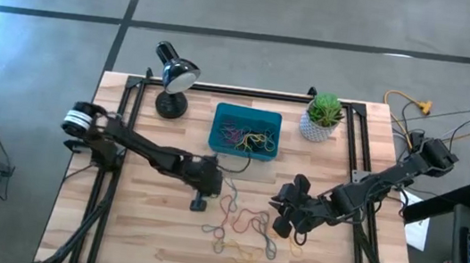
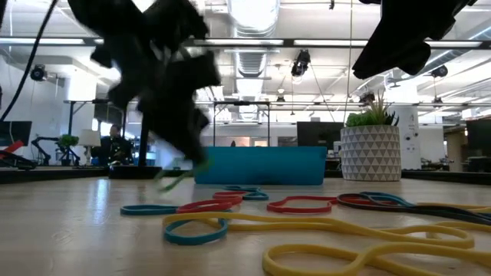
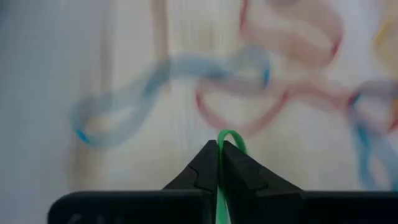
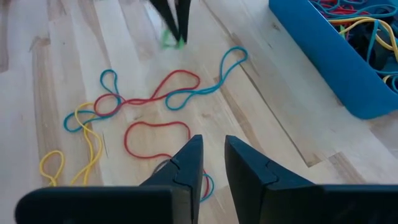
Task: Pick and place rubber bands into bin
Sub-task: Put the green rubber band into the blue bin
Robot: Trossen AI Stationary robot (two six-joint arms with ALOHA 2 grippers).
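High view lays out the whole wooden surface (image 1: pixel 141 237). From the left, the left arm reaches in to the left gripper (image 1: pixel 199 201), which sits just left of the loose rubber bands (image 1: pixel 241 227) scattered across the middle. Behind them, at the far edge, stands the bin (image 1: pixel 246 131), already holding a tangle of coloured bands, with a desk lamp (image 1: pixel 173 77) to its left and a potted plant (image 1: pixel 323 117) to its right. On the right, the right gripper (image 1: pixel 287 217) hangs at the right edge of the scatter.

Left wrist view gives what the overhead cannot: the left fingers (image 3: pixel 198 169) are pressed together on a green band (image 3: pixel 231 138), whose small loop pokes out past their tips, while blurred blue and red loops lie on the wood beyond.

Right wrist view shows the right fingers (image 4: pixel 189 163) standing a narrow gap apart with nothing between them, above a red loop (image 4: pixel 157 138). Farther off in this view the left gripper's dark tips (image 4: pixel 174 18) pinch the same green band just above the boards, and the bin's blue wall (image 4: pixel 323 59) shows at one side.

Low view, level with the surface, shows the green band (image 2: pixel 178 178) dangling under the blurred left gripper (image 2: pixel 188 142), clear of the wood, with the bin (image 2: pixel 259 165) behind and the plant pot (image 2: pixel 370 153) to the right.
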